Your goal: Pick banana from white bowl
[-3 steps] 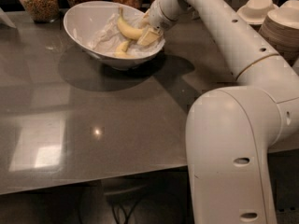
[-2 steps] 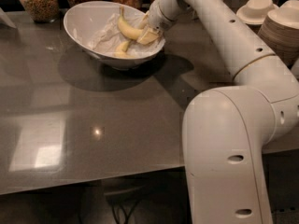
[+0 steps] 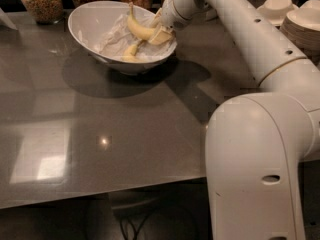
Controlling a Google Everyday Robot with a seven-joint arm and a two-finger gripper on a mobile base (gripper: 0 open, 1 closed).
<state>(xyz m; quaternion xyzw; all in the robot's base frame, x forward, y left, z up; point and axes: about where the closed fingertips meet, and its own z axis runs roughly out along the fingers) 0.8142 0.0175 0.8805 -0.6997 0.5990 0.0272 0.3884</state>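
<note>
At the right rim of the bowl (image 3: 84, 25), the gripper (image 3: 161, 33) pinches the banana (image 3: 137, 29) by one end; an off-centre hold could let it pivot and slip.

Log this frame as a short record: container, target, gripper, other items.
container: white bowl, paper-lined, on the table
target: banana in the bowl, stem pointing up
gripper: gripper at the bowl's right rim, fingers shut on the banana's end
also in bowl: smaller banana
background: jars behind; stacked dishes at right
</note>
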